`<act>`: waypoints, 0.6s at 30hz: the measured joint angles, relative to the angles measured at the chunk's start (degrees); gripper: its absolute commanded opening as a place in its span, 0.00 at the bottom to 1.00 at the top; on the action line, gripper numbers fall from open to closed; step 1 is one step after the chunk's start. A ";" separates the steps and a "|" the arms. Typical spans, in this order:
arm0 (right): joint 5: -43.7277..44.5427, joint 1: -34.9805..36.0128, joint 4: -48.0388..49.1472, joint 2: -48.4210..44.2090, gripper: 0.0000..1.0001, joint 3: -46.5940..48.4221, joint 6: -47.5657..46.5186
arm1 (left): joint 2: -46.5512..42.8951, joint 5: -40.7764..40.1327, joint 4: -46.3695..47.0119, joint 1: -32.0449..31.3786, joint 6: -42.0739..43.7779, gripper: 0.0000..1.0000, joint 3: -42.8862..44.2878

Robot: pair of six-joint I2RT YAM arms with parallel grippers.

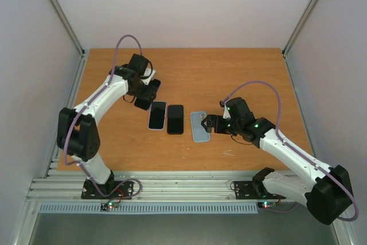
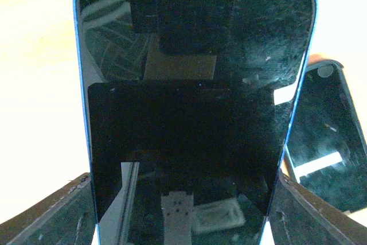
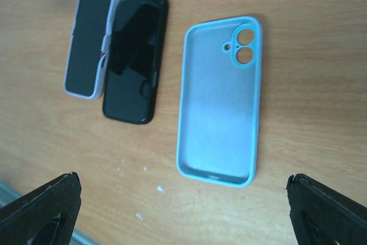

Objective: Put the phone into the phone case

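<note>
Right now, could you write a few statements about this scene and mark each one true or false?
1. The blue case lies empty, hollow side up. True.
2. The right gripper holds the blue case. False: its fingers stand wide open, not closed on it.
3. A black item lies between the phone and the blue case. True.
4. The phone sits inside the blue case. False: it lies on the table, beyond the black item.
</note>
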 measured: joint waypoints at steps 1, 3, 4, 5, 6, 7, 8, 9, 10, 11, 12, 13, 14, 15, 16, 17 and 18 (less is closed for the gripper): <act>-0.63 0.00 -1.11 -0.61 0.99 0.57 -0.63 | -1.81 -0.31 0.81 -1.11 1.16 0.58 -1.33; -1.88 0.00 -3.69 -1.66 0.98 2.19 -1.79 | -4.74 -0.68 2.12 -2.97 3.15 0.58 -3.58; -2.34 0.00 -4.61 -2.08 0.99 2.89 -2.19 | -6.54 -0.85 3.30 -4.15 4.28 0.57 -5.20; -2.95 0.00 -5.92 -2.62 0.98 3.80 -2.80 | -8.20 -0.92 4.13 -5.16 5.29 0.57 -6.62; -3.45 0.02 -7.02 -3.26 0.98 4.57 -3.28 | -10.08 -1.07 5.11 -6.23 6.49 0.58 -8.24; -3.87 0.02 -7.80 -3.76 0.98 5.14 -3.58 | -11.39 -1.20 5.57 -6.95 7.30 0.58 -9.20; -4.26 0.00 -8.94 -4.28 0.98 5.84 -3.93 | -13.00 -1.49 6.56 -8.07 8.50 0.59 -10.54; -4.76 0.00 -10.27 -4.83 0.99 6.67 -4.50 | -14.84 -1.99 7.67 -9.25 9.77 0.59 -12.00; -5.18 0.00 -11.10 -5.22 0.98 7.30 -4.96 | -16.57 -2.58 8.63 -10.36 11.10 0.59 -13.33; -5.64 0.00 -12.63 -5.60 0.98 8.39 -5.68 | -18.18 -3.10 9.53 -11.45 12.35 0.59 -14.56; -6.14 0.00 -13.94 -5.86 0.99 9.55 -6.27 | -19.93 -3.54 10.45 -12.68 13.73 0.59 -15.85; -6.51 0.00 -14.82 -5.99 0.99 10.45 -6.78 | -21.59 -3.85 11.58 -13.92 15.21 0.58 -17.16; -6.99 0.00 -15.76 -6.08 0.98 11.39 -7.23 | -23.39 -4.17 12.55 -15.26 16.85 0.58 -18.51; -7.50 0.00 -16.50 -6.12 0.99 12.17 -7.63 | -24.81 -4.33 13.29 -16.48 18.40 0.57 -19.56; -8.11 -0.02 -17.14 -6.14 0.99 12.90 -8.07 | -25.94 -4.42 13.88 -17.51 19.65 0.56 -20.35; -8.81 -0.02 -17.92 -6.12 0.99 13.60 -8.50 | -27.08 -4.55 14.51 -18.91 21.24 0.56 -21.18; -9.33 -0.02 -18.60 -6.08 0.98 14.12 -8.76 | -28.11 -4.87 14.97 -20.31 22.86 0.55 -21.86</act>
